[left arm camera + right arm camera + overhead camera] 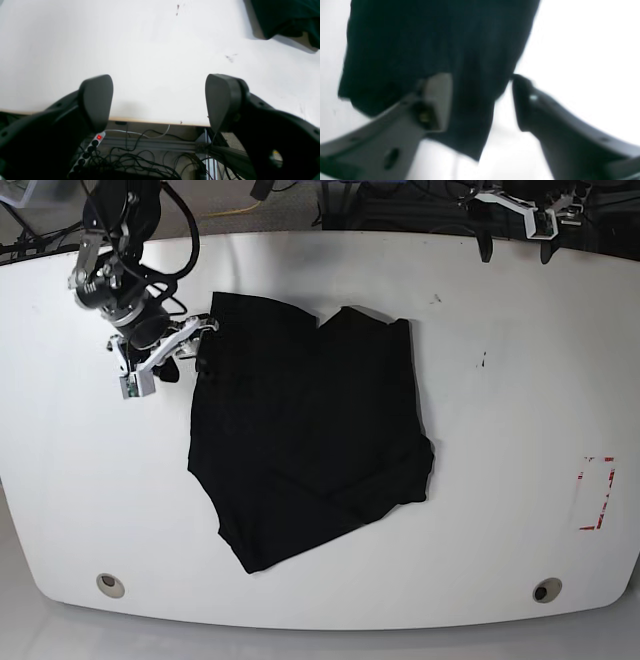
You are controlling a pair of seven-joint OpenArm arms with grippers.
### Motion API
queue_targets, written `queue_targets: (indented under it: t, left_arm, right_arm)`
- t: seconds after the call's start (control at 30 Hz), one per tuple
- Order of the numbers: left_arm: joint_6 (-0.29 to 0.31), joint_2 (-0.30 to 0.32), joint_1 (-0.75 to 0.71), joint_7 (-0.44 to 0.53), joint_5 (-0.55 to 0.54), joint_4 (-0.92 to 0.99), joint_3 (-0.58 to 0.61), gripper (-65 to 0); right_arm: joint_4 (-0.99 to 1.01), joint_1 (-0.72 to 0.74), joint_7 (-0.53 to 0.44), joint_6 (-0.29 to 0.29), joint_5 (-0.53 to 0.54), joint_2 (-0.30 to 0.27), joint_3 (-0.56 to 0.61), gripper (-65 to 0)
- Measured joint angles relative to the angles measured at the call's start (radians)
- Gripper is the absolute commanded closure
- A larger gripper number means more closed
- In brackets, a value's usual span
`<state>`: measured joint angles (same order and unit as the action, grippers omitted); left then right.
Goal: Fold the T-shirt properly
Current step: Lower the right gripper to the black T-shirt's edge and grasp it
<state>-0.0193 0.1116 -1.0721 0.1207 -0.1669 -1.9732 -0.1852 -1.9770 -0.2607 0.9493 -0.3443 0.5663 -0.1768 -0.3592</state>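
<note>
**Right gripper at the shirt's corner, left arm parked at the rim**

The T-shirt (305, 435) lies partly folded and skewed in the middle of the white table (520, 430), its lower corner pointing toward the near edge. The right gripper (165, 360) sits at the shirt's upper corner, jaws apart, with the cloth lying on the table below them in the blurred wrist view. The left gripper (158, 100) hovers spread wide and empty over the table's far rim, well apart from the fabric.

Risks, as I judge them: closing on too thin a fold could let the cloth slip out. Pulling one-handed could drag the whole skewed pile and bunch the layers rather than folding cleanly.
</note>
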Motion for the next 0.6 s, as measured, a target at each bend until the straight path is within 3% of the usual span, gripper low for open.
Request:
queue_targets:
  t: [0.37, 0.6]
  left_arm:
    - [-0.003, -0.001, -0.011, 0.0, 0.0, 0.001, -0.002, -53.9]
    - [-0.002, 0.0, -0.008, 0.0, 0.0, 0.002, -0.003, -53.9]
  right_arm:
    - [0.357, 0.282, 0.035, 0.0, -0.007, -0.037, -0.002, -44.5]
    - [0.633, 0.427, 0.024, -0.074, 0.0, -0.056, -0.003, -44.5]
